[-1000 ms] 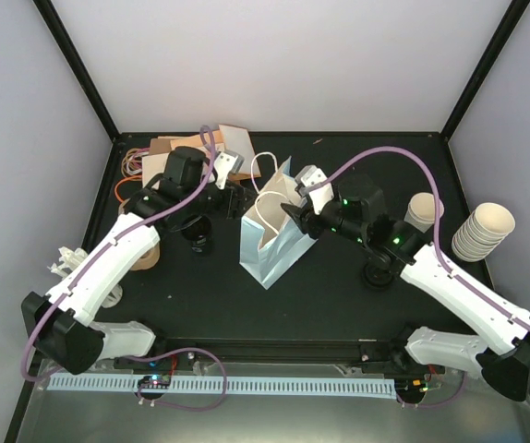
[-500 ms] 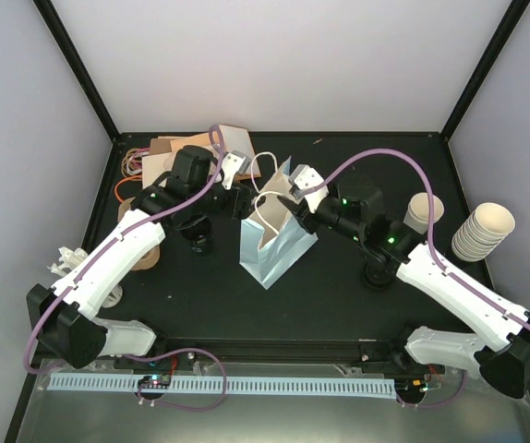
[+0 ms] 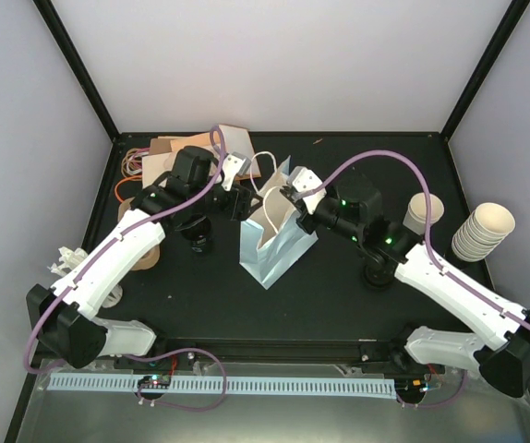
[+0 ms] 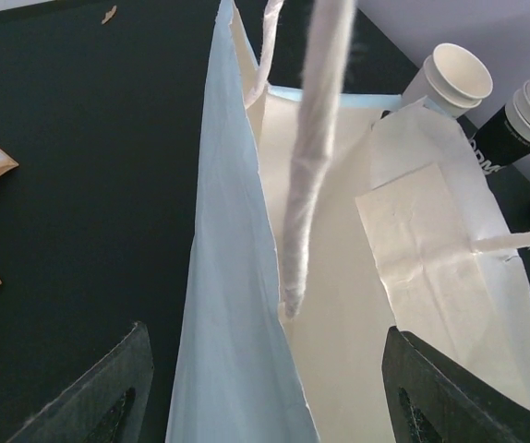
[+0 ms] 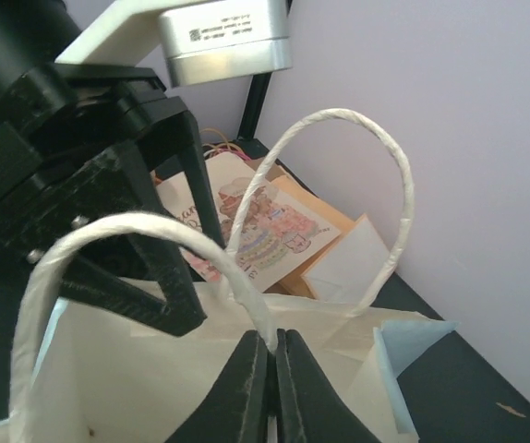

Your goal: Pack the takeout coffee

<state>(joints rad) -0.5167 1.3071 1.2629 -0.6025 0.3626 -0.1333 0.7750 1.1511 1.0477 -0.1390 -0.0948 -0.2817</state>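
L tool spread wide, gripping nothing, straddling paper bag wall at bag's 11 o'clock; R tool pinched tight on bag handle at 1 o'clock; takeout coffee on desk, bag's 4 o'clock, partly under R arm.

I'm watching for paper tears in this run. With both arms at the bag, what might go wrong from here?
The right gripper is shut on a handle of the bag; a hard pull may tear the paper or tip the bag. The left gripper is open, its jaws on either side of the bag's near wall, and a loose handle hangs between them, so it may snag when that arm moves.
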